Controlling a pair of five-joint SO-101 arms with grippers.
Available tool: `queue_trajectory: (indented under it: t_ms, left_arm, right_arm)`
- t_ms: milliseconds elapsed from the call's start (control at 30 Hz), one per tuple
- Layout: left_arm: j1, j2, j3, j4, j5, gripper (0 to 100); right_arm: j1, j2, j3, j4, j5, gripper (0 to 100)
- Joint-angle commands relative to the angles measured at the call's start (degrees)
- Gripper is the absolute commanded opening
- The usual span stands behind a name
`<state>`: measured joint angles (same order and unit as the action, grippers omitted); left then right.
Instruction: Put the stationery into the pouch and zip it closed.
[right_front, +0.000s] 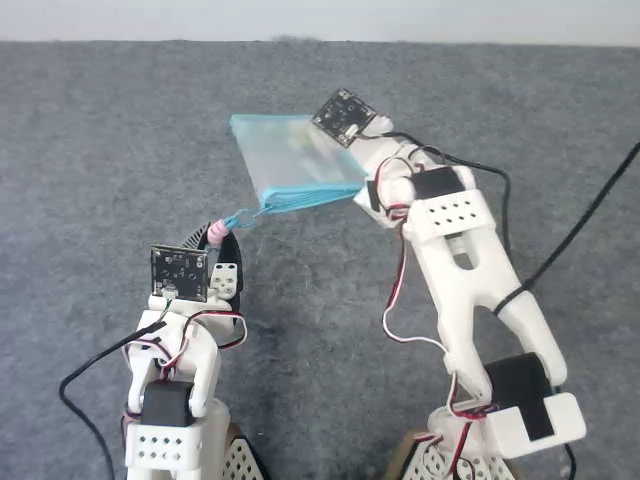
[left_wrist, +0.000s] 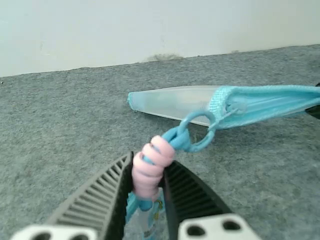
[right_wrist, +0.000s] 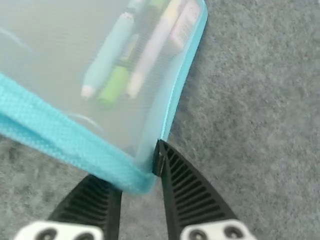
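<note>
**A:** Now, first entry, the left arm. What do we log?

**B:** We log it folded close to its base. The left gripper (right_front: 224, 240) (left_wrist: 147, 162) is raised over the mat (right_front: 100, 150) and points at the pouch (right_front: 295, 160) (left_wrist: 175, 100). Its fingers are pinched narrow on the pink pull (right_front: 216, 232) (left_wrist: 149, 167).

**A:** And the pull's link?

**B:** A blue cord joins it to a ring (left_wrist: 202, 131) at the pouch's near corner.

**A:** Second entry, the right arm.

**B:** We list it stretched long up the table, wrist turned inward. The right gripper (right_front: 365, 192) (right_wrist: 127, 162) has its fingers closed on the pouch's (right_wrist: 60, 60) opposite near corner, one on either side of the blue hem.

**A:** Third entry, the pouch itself.

**B:** It is spanned between the two grippers, mid-table and skewed. We cannot tell whether it clears the mat.

**A:** Contents?

**B:** We count pens (right_wrist: 115, 60) showing through the clear wall, lying side by side.
</note>
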<state>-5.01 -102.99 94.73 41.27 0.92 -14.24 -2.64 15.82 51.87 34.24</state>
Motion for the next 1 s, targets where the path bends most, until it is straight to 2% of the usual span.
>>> queue_trajectory:
  t_ms: [0, 100, 267, 400, 500, 667, 967]
  left_arm:
    - [-1.1, -1.4, -0.8, -2.1, 0.6, 1]
    - [0.2, -1.3, -0.7, -2.0, 0.4, 1]
    - [6.9, -1.3, 1.1, -1.8, -2.7, 3]
    - [8.8, -1.3, 1.1, 0.2, -3.3, 16]
    - [9.6, -1.3, -0.1, 2.2, -3.2, 22]
    - [9.5, -1.4, -2.6, 5.2, -3.1, 22]
    - [9.1, -1.4, -3.2, 5.3, -3.3, 22]
  right_arm:
    - [9.2, -0.6, -2.1, 0.8, 0.7, 0.7]
    - [8.1, -0.7, -2.1, 2.2, 0.3, 0.7]
    - [3.7, -0.7, -2.4, 9.2, -3.1, 0.9]
    - [2.2, -0.7, -2.5, 14.5, -9.7, 1.7]
    - [0.7, -0.7, -2.6, 18.5, -14.0, 8.2]
    - [-2.8, -3.9, -2.5, 22.8, -19.0, 17.7]
    - [-9.5, -15.6, -2.1, 29.2, -22.7, 17.7]
